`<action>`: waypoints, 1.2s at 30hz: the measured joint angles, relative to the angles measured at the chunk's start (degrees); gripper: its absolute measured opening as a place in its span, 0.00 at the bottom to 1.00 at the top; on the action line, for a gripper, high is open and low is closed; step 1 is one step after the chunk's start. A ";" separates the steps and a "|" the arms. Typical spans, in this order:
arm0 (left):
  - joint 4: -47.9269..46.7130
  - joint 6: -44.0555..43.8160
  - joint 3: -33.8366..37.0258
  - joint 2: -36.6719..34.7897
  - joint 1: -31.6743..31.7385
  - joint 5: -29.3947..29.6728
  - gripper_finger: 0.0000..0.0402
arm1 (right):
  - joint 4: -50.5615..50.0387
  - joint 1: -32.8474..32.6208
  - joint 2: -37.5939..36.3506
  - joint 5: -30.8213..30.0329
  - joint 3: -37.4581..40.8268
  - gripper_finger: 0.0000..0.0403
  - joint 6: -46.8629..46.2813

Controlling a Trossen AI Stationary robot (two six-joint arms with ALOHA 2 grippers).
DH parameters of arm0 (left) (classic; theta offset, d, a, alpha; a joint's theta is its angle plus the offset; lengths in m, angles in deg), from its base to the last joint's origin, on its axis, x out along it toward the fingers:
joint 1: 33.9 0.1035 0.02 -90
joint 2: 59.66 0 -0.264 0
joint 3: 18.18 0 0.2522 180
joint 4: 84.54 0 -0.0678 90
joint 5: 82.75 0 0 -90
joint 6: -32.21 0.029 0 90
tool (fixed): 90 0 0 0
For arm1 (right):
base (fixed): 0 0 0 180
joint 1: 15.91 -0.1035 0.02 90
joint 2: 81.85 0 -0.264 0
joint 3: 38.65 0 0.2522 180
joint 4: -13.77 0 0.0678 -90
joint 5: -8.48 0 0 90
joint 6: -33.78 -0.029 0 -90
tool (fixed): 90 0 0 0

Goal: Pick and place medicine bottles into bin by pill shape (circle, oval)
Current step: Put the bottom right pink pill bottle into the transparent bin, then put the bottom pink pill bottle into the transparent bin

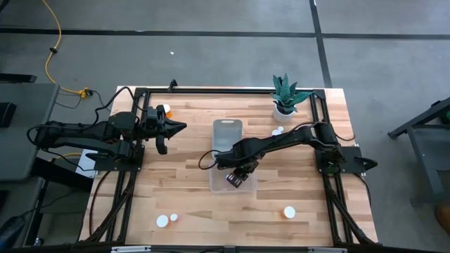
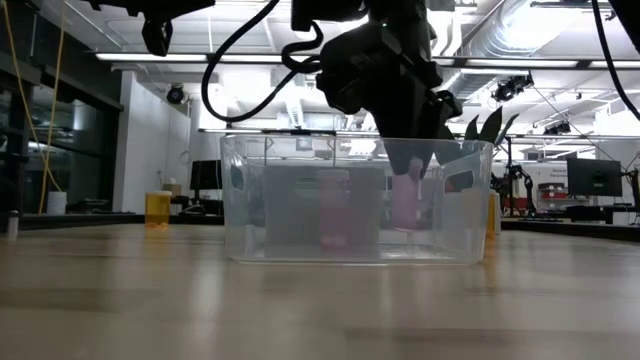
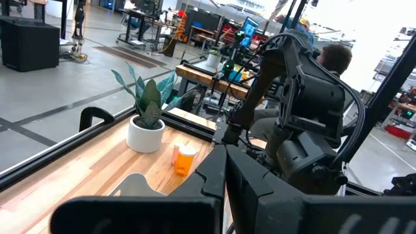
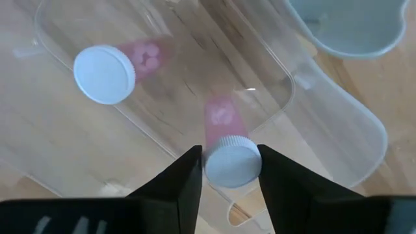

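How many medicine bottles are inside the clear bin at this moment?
2. One medicine bottle stands free on the floor of the bin. The other bottle hangs inside it, its cap gripped between the right gripper's fingers. More may be hidden.

Two matte black jointed arms point(image 1: 274, 144) trail looping black cables point(image 2: 250, 45).

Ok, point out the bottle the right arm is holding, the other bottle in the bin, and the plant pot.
held bottle point(image 4: 231, 164), right wrist view, white cap
second bottle point(image 4: 104, 73), right wrist view, white cap
plant pot point(image 3: 145, 134), left wrist view, white side
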 joint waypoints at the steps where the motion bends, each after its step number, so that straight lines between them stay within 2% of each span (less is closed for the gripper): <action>1: 0.00 0.00 0.00 0.00 0.02 0.00 0.00 | 0.00 0.00 0.00 -0.20 0.00 0.36 -0.51; 11: 0.00 0.00 0.00 0.00 0.00 0.00 0.00 | 0.06 0.00 0.02 -2.67 0.00 0.38 -2.44; 18: 0.00 0.00 0.00 0.00 0.00 0.00 0.00 | -0.06 -0.11 -0.40 -5.22 0.02 0.38 1.08; 29: -1.50 0.00 0.00 0.00 0.01 -0.01 0.00 | -1.84 -0.99 -12.62 -16.66 0.02 0.38 8.47; 36: -1.75 -0.01 0.00 0.00 -0.02 -0.02 0.00 | -11.86 -4.46 -17.65 -28.78 0.02 0.38 6.43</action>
